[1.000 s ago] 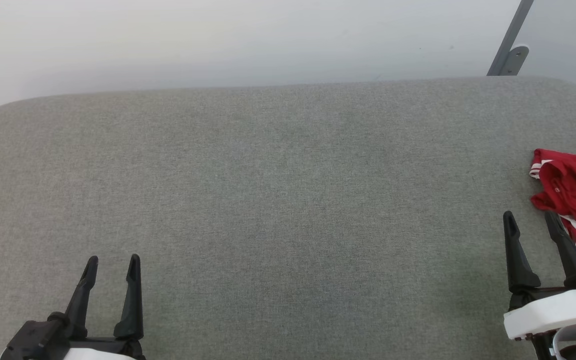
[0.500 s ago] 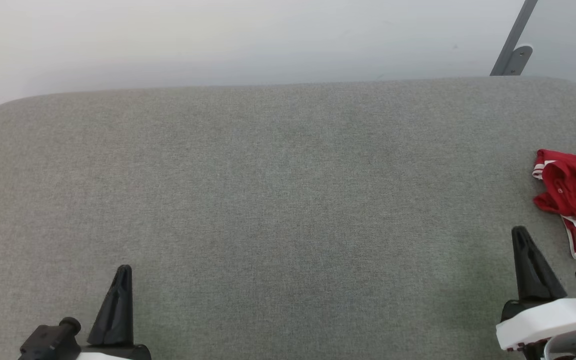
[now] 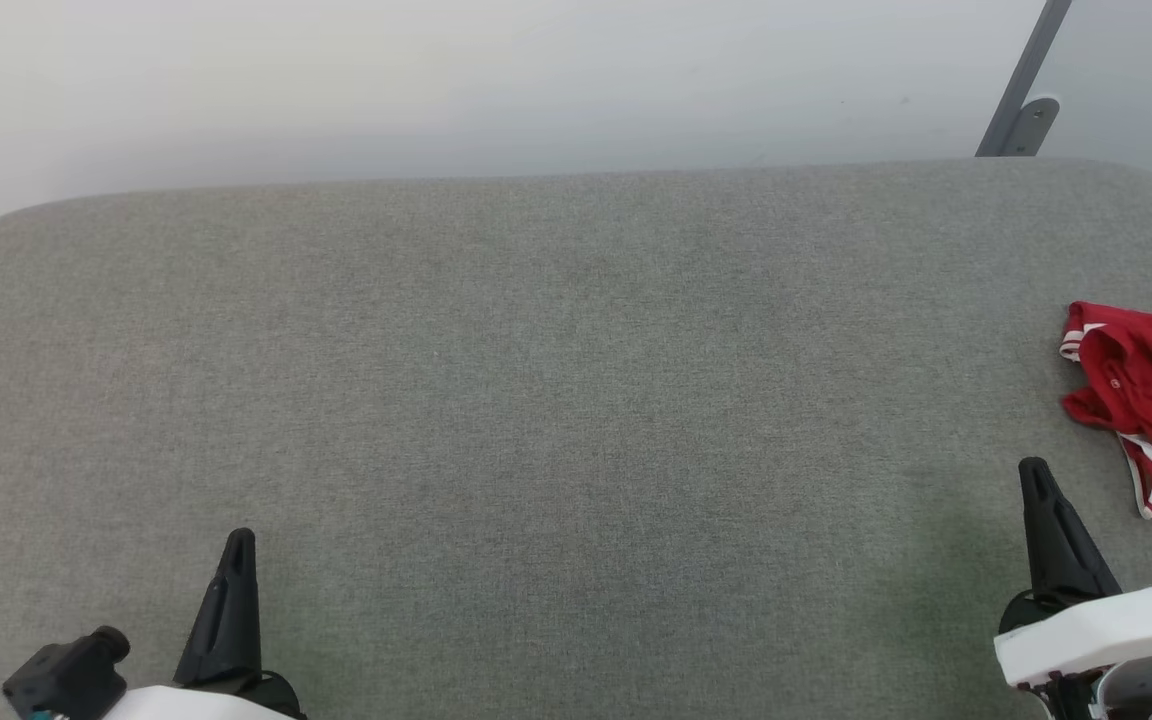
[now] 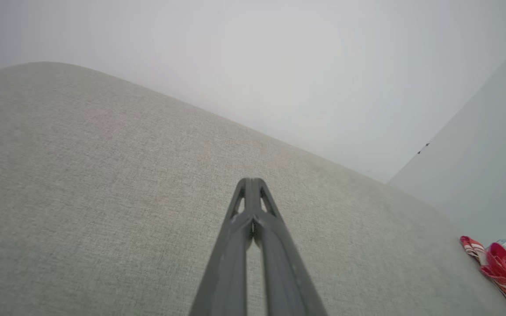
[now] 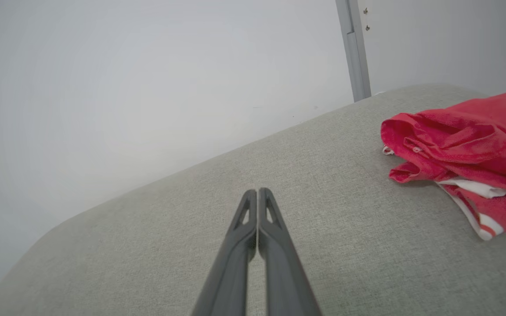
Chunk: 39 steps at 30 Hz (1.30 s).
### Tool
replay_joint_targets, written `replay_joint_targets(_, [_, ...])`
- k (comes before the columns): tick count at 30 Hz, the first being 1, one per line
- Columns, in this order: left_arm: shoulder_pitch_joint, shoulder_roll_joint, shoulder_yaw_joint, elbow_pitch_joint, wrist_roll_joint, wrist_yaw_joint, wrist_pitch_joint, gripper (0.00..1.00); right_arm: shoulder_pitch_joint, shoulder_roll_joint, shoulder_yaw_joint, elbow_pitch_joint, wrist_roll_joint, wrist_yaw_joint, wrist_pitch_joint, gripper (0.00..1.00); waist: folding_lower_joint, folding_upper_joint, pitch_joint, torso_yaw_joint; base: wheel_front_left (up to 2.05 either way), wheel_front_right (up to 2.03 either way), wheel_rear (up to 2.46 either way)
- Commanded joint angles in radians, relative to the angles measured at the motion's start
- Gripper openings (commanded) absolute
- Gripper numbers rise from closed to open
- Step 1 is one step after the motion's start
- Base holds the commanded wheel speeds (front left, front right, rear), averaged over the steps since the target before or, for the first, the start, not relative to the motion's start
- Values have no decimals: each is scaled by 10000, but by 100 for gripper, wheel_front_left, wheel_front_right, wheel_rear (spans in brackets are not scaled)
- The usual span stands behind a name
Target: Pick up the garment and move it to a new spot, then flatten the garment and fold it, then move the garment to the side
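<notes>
The garment (image 3: pixel 1151 400) is a crumpled bright red shirt with white striped trim, lying at the far right of the grey cushion. In the right wrist view the garment (image 5: pixel 464 149) sits to the upper right of my fingers, apart from them. My right gripper (image 3: pixel 1036 472) is shut and empty, just left of and nearer than the shirt; in its own view the right gripper (image 5: pixel 257 193) has both fingers pressed together. My left gripper (image 3: pixel 239 545) is shut and empty at the lower left. In the left wrist view the left gripper (image 4: pixel 251 182) points across bare cushion, the garment (image 4: pixel 499 267) far right.
A wide grey fabric cushion (image 3: pixel 536 380) with rounded far corners fills the work area. A pale wall stands behind it. A grey metal post with a bracket (image 3: pixel 1021 110) rises at the back right.
Both grippers have gone from open to shut, with nothing between their fingers. Both have sunk slightly. The garment lies where it was.
</notes>
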Motion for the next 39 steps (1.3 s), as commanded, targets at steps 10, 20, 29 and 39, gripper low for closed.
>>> replay_joint_targets(10, [-524, 29, 83, 156, -1699, 4, 358, 0, -372, 66, -44, 88, 1597, -1, 266, 0, 0, 0, -56, -20, 0, 0, 0])
replay_joint_targets(20, [-766, -30, 144, 351, -3066, 2, 685, 0, -513, 154, -64, 288, 2932, -1, 492, 0, 0, 0, -115, -40, 0, 0, 0])
replay_joint_targets(29, [-954, -92, 205, 511, -4169, 2, 968, 0, -611, 228, -81, 463, 4014, -2, 673, 0, 0, 0, -167, -59, 0, 0, 0])
replay_joint_targets(39, [-1148, -166, 282, 686, -5290, 2, 1268, 0, -734, 299, -99, 627, 5108, -2, 865, 0, 0, 0, -225, -79, 0, 0, 0])
